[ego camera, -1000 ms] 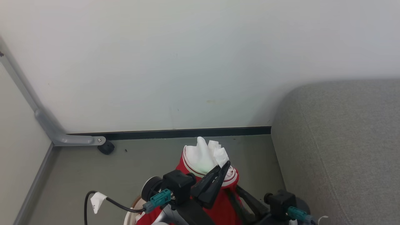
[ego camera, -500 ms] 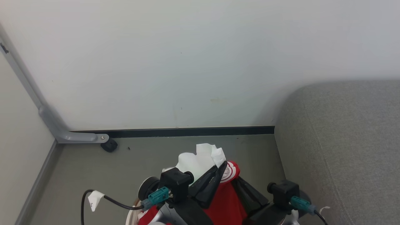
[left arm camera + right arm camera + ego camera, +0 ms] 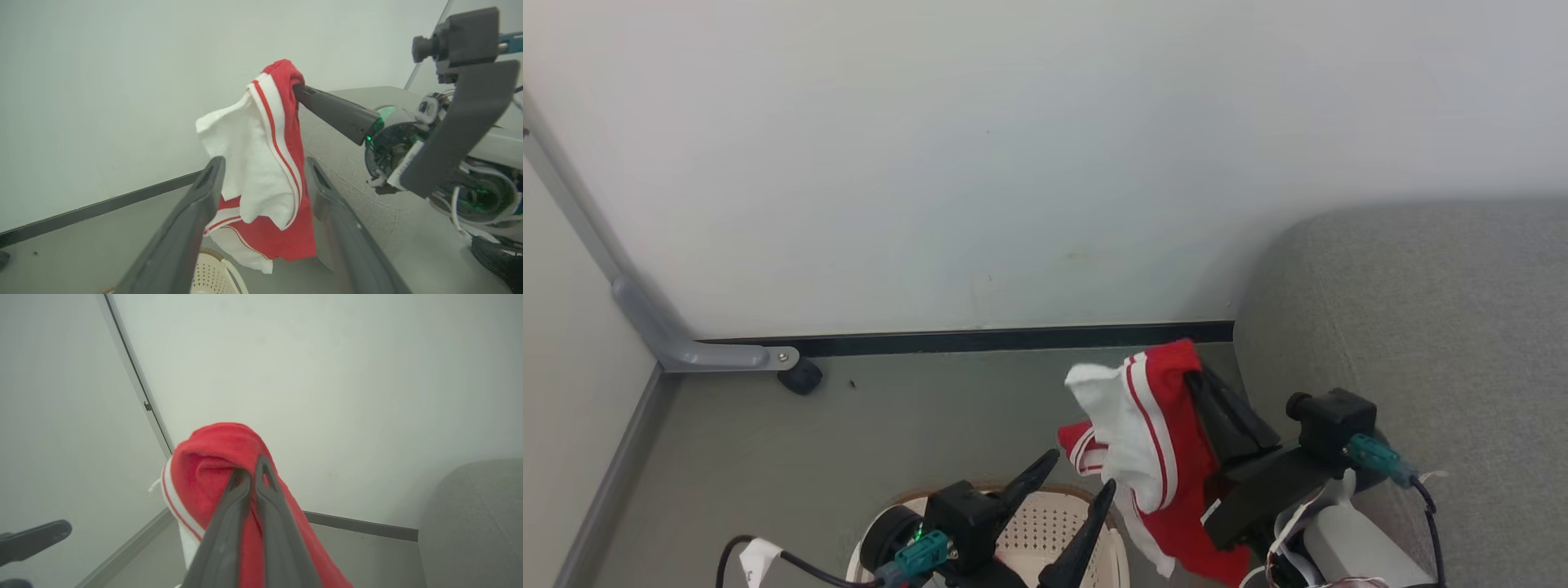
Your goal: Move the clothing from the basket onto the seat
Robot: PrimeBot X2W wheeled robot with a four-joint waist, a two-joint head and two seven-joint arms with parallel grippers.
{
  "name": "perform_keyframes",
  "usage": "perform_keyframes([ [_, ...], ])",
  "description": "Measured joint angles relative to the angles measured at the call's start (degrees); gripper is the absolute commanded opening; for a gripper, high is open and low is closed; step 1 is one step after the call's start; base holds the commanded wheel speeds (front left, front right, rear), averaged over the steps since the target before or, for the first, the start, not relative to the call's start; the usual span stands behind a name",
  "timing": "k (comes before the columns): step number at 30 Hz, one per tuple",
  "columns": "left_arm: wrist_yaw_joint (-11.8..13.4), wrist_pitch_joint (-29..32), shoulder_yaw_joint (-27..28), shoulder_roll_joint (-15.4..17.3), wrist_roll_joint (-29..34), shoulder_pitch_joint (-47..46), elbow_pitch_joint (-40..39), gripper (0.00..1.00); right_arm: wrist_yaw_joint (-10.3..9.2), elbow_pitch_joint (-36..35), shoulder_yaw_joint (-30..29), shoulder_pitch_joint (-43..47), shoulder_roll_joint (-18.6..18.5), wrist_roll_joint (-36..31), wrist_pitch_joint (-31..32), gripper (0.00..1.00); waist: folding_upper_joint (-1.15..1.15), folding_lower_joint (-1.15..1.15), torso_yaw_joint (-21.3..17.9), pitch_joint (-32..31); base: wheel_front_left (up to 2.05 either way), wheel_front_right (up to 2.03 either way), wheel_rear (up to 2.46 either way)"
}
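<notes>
right pincer (image 3: 1192, 377) clamped on a fold of the clothing (image 3: 1143, 441), lifting it clear of the floor (image 3: 890, 425) between basket (image 3: 1045, 531) and seat (image 3: 1421, 327), apparently to carry it across. the left pincer (image 3: 1082, 471) stands apart and empty above the basket. the garment hangs bunched, red with white stripes, its white lining turned outward.

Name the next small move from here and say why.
Probably swing the right gripper rightward over the seat. It is shut on the clothing, which hangs above the floor beside the seat, out of the basket, while the open left gripper holds nothing.
</notes>
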Motion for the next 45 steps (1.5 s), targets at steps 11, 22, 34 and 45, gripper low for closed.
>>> perform_keyframes([
  [11, 0.03, 0.13, -1.87, 1.31, 2.26, 2.07, -1.98, 1.0, -0.58, 0.77, -3.77, -3.16, -2.3, 0.34, -0.65, 0.0, 0.0, 0.0, -2.52, 1.05, 0.0, 0.0, 0.0],
  [22, 1.02, 0.1, -1.96, 2.01, 3.54, 2.96, -4.02, 1.0, -2.6, -1.44, -8.03, -4.16, -5.38, 0.42, -0.89, 0.0, 0.0, 0.0, -6.81, 3.46, 0.0, 0.0, 0.0],
  [34, 1.52, 0.1, -1.74, 2.37, 5.61, 1.23, -7.01, 1.0, -4.63, -1.64, -15.3, -6.1, -9.79, 2.55, -1.32, 0.0, 0.0, 0.0, -13.64, 8.09, 0.0, 0.0, 0.0],
  [45, 2.0, 1.22, -1.99, 2.88, 8.75, -3.63, -7.56, 1.0, -5.04, 3.28, -20.41, -16.23, -13.6, 4.83, -1.34, 0.0, 0.0, 0.01, -17.56, 14.05, 0.0, 0.0, 0.0],
])
